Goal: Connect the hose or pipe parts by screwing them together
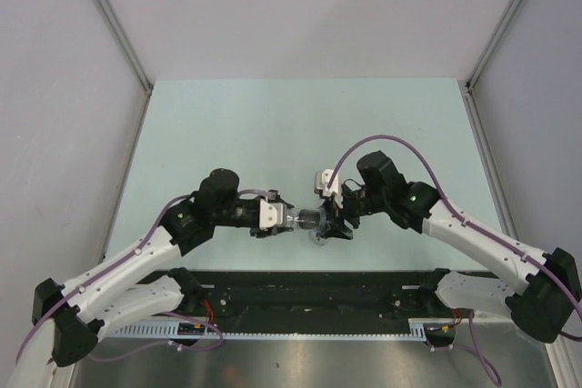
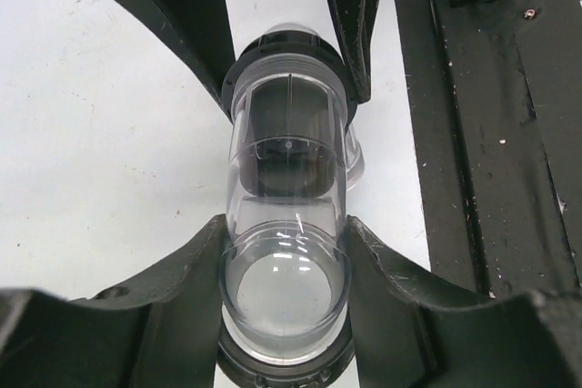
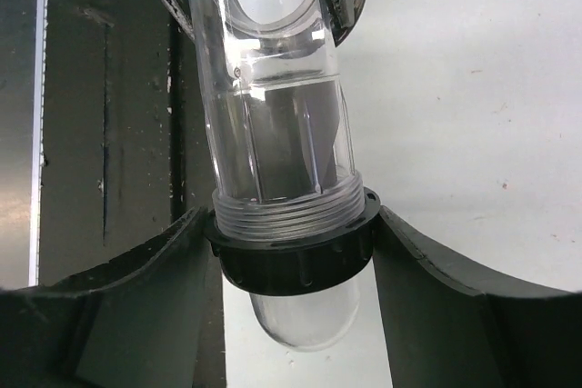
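The hose or pipe parts are a clear plastic tube [image 2: 286, 179] and a black ribbed ring [image 3: 291, 256], held level between the arms [image 1: 309, 219]. The ring sits on the tube's threaded end [image 3: 286, 211], and a clear dome [image 3: 305, 320] pokes out past it. My left gripper [image 2: 285, 233] is shut on the tube's open end, with a finger pressed against each side. My right gripper [image 3: 291, 224] straddles the ring. Its fingers [image 3: 414, 288] stand close beside the ring, with a thin strip of light down the right side. The same ring [image 2: 235, 79] shows at the tube's far end in the left wrist view.
The parts hang well above the pale green table [image 1: 300, 134], close to the black base strip [image 1: 309, 293] at the near edge. Purple cables [image 1: 382, 143] loop over the right arm. White walls close in both sides and the back.
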Controlling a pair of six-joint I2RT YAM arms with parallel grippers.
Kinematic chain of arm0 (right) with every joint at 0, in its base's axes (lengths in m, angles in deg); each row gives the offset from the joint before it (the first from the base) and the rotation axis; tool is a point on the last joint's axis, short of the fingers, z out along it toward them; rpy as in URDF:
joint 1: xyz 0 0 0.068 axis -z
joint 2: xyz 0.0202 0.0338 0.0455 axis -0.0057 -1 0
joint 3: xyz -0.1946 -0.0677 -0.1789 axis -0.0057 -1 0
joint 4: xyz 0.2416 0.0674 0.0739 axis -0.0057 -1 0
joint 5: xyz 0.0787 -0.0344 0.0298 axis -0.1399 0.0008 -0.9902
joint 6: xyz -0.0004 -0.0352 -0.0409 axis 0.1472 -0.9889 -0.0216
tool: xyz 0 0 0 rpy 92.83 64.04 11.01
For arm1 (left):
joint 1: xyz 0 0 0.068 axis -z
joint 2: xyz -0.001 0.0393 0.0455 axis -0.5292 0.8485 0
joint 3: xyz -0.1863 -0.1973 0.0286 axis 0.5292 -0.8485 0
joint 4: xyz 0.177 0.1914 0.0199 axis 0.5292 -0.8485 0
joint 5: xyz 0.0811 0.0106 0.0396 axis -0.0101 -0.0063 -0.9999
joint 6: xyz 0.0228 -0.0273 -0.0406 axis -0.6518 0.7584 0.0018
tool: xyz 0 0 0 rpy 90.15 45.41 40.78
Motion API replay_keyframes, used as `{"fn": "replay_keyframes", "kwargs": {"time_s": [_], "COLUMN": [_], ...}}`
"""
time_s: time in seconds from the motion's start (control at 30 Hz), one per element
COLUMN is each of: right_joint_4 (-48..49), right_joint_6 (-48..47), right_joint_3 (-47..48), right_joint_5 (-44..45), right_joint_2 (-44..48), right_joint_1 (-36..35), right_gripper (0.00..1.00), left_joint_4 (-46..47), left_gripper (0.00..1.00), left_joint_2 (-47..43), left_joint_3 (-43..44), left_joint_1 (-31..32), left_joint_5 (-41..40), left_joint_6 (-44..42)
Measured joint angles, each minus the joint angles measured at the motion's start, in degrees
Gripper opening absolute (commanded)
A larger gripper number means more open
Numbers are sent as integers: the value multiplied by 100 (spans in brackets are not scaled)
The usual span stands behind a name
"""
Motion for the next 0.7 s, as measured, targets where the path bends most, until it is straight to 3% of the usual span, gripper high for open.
{"fn": "replay_keyframes", "kwargs": {"time_s": [0.17, 0.5, 0.7], "right_joint_4": [9, 944, 1397], "right_joint_6": [308, 127, -678], "right_joint_3": [2, 282, -385], "right_joint_5": [181, 844, 1589], "right_joint_2": [389, 2098, 2745], "right_joint_1": [37, 92, -278], "right_gripper": [94, 94, 94], "left_joint_4": [238, 726, 778], "left_gripper": [0, 0, 0], "left_joint_2": [24, -254, -494], "left_joint_3": [0, -7, 0], "left_joint_1": [0, -37, -341], "left_joint_5": [-26, -581, -1029], "left_joint_6": [376, 2833, 5287]}}
